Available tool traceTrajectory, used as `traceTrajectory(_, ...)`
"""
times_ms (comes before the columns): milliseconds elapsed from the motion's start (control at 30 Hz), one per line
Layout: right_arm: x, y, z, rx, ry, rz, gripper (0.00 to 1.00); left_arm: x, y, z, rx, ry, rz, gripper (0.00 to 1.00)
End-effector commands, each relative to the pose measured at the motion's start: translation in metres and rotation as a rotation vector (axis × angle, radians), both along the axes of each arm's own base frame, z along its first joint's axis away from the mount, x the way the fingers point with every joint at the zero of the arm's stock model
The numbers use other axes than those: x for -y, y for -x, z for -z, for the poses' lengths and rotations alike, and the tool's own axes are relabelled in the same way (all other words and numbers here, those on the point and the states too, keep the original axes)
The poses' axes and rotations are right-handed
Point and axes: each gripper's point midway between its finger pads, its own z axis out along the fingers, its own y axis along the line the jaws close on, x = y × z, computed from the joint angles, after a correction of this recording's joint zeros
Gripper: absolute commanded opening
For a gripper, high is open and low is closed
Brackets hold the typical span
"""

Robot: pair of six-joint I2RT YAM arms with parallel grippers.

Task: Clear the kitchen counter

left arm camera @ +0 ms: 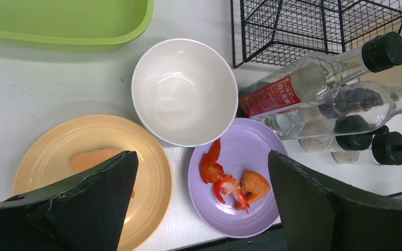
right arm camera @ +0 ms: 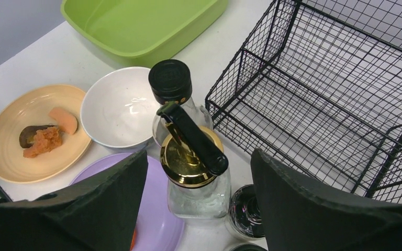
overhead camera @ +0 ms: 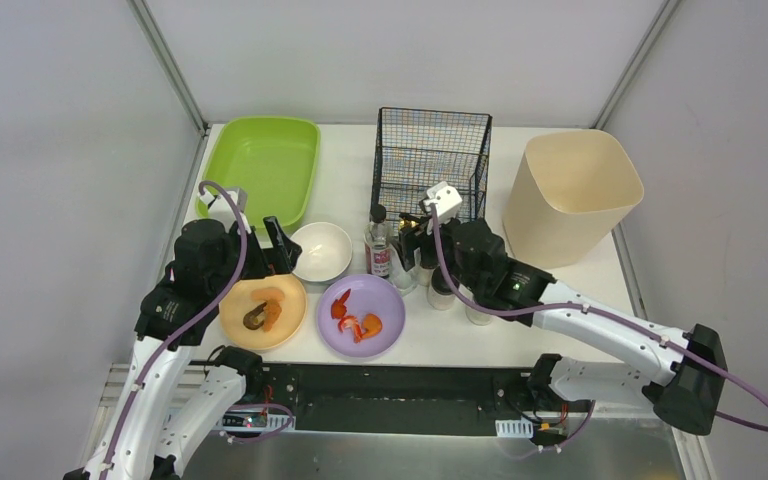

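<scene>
On the white kitchen counter (overhead camera: 348, 195) stand a white bowl (overhead camera: 321, 250), a yellow plate (overhead camera: 286, 326) with food scraps and a purple plate (overhead camera: 388, 298) with shrimp pieces (left arm camera: 225, 183). Beside them is a cluster of bottles: a red-labelled bottle (left arm camera: 288, 91), a glass dispenser (right arm camera: 199, 196) with a gold lid and black spout, and small shakers (left arm camera: 356, 141). My right gripper (right arm camera: 199, 209) is open, its fingers on either side of the glass dispenser with small gaps showing. Above the back edge of the yellow plate hovers my left gripper (left arm camera: 201, 204), wide open and holding nothing.
A green tray (overhead camera: 260, 165) lies at the back left. A black wire basket (overhead camera: 430, 150) stands at the back middle, right behind the bottles. At the back right is a tall beige bin (overhead camera: 570, 195). The black front rail (overhead camera: 400, 385) runs just below the plates.
</scene>
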Motion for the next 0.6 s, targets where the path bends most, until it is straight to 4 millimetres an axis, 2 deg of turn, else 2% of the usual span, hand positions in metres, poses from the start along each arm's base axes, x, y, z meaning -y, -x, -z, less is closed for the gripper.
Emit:
traceTrajectory(0,-0.004,-0.01,-0.014,0.058,-0.073,0.041,0.74,0.002,-0.003,-0.003,0.025,-0.007,0.016,1.0)
traceTrajectory(267,-0.007,-0.013,-0.002,0.041,-0.059,0.047,0.66,0.001,-0.003,-0.002,0.024,-0.01,0.012,1.0)
traceTrajectory(567,-0.006,-0.013,0.002,0.042,-0.055,0.051,0.45,0.0,-0.004,0.0,0.019,-0.015,0.009,1.0)
